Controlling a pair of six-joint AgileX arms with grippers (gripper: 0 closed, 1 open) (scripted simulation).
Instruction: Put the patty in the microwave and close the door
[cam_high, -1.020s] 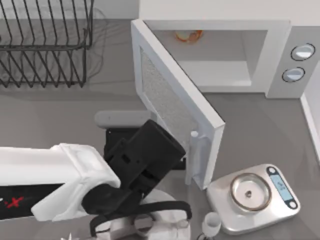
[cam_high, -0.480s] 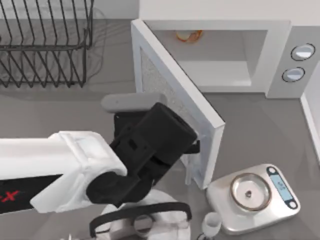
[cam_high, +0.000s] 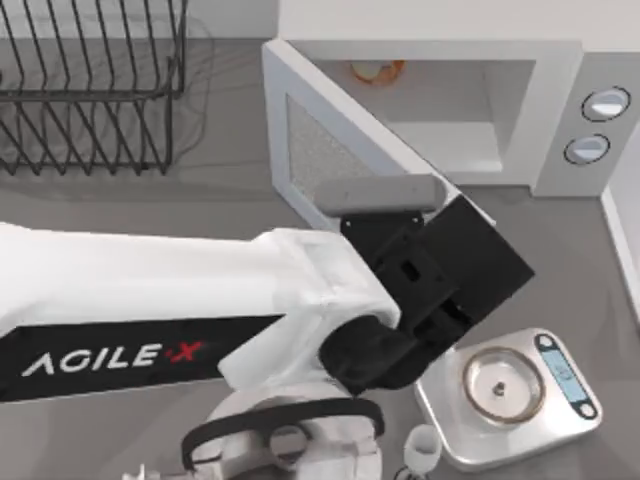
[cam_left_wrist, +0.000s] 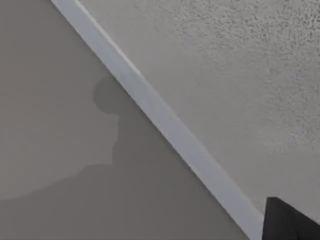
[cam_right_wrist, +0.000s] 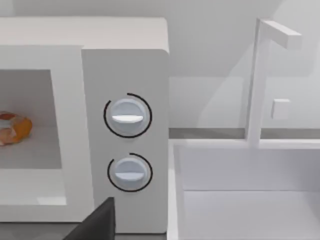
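The white microwave (cam_high: 560, 110) stands at the back with its cavity open, and the orange-brown patty (cam_high: 376, 70) lies deep inside at the cavity's left. The right wrist view shows the same patty (cam_right_wrist: 12, 127) beside the microwave's grey knob panel (cam_right_wrist: 125, 65). The door (cam_high: 320, 160) swings out from its left hinge toward the front. My left gripper (cam_high: 455, 285) hangs over the door's free end, and the arm hides the handle. In the left wrist view, one black fingertip (cam_left_wrist: 290, 222) sits close against the door's speckled window pane (cam_left_wrist: 240, 75) and white frame (cam_left_wrist: 165, 125).
A silver scale (cam_high: 560, 420) with a round pan stands at the front right, a small white cup (cam_high: 422, 450) beside it. A wire dish rack (cam_high: 90, 90) fills the back left. A white sink basin (cam_right_wrist: 245, 190) with a tall post sits to the microwave's right.
My left arm has swept right from beside the door's outer face to over its free end. The door has swung slightly toward the cavity.
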